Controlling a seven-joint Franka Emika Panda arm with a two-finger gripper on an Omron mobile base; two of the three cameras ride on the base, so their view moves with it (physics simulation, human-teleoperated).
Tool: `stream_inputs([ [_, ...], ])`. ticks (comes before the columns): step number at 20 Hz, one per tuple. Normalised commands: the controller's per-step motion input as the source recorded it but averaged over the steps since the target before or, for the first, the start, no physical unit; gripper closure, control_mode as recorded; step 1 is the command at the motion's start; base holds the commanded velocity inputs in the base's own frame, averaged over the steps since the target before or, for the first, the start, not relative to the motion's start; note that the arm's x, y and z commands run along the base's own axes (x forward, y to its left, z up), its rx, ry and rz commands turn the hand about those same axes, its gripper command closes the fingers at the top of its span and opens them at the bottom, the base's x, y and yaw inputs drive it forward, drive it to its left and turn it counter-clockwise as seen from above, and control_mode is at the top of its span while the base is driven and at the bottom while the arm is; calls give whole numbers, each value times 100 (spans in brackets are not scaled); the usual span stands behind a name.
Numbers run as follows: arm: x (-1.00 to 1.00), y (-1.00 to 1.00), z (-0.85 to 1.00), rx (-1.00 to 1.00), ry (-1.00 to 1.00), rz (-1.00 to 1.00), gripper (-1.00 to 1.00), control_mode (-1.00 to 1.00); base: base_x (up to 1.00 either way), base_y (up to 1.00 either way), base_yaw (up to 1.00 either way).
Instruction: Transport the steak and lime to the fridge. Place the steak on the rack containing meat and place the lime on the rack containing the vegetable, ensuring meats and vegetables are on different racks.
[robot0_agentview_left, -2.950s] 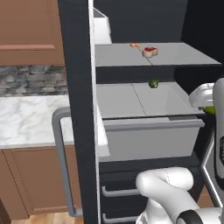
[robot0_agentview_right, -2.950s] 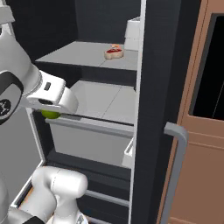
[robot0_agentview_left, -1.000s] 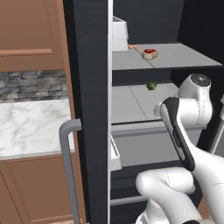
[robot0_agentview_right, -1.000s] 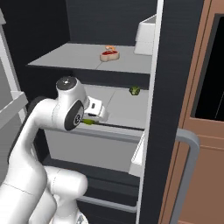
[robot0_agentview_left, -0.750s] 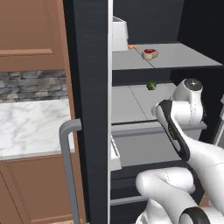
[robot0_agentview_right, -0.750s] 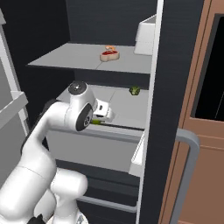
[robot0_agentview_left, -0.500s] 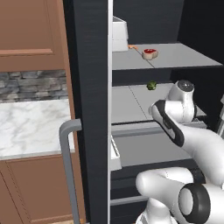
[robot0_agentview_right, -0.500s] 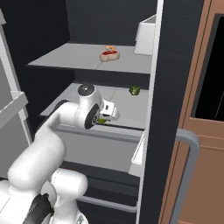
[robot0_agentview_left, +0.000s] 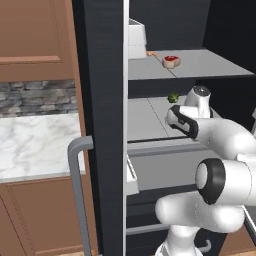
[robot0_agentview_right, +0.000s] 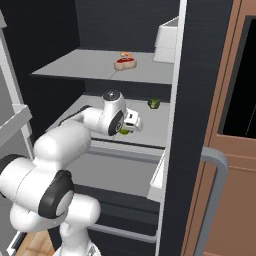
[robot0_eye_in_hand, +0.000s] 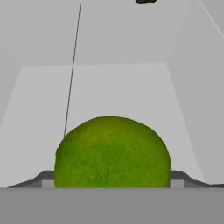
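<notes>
Right base view, frame centre — the gripper (robot0_agentview_right: 126, 128), fingers clamped on the lime (robot0_agentview_right: 124, 131), reaches over the rack containing the vegetable (robot0_agentview_right: 145, 125); best set low and gently, short of the vegetable (robot0_agentview_right: 153, 103), so it doesn't roll.

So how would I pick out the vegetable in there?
Look in the open fridge at the lower shelf. Toward its back sits a small dark-green knobbly lump, the vegetable; the lime in the gripper is brighter and smooth.

A rendered kitchen: an open black fridge (robot0_agentview_left: 100, 100) with grey shelves, wooden cabinets (robot0_agentview_left: 35, 45) above and below a marble counter (robot0_agentview_left: 35, 145), and a grey stone backsplash (robot0_agentview_left: 35, 98).
</notes>
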Motion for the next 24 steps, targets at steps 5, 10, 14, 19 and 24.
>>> stream_inputs([
  [5,55,-7,-43,7,6,0,100,-100,0,0,0],
  [10,55,-9,-45,7,8,0,100,-100,0,0,0],
  [14,59,-5,-36,7,5,0,100,-100,0,0,0],
  [19,14,1,-40,6,2,0,-100,-100,0,0,0],
  [24,0,0,-41,3,2,0,-100,-100,0,0,0],
])
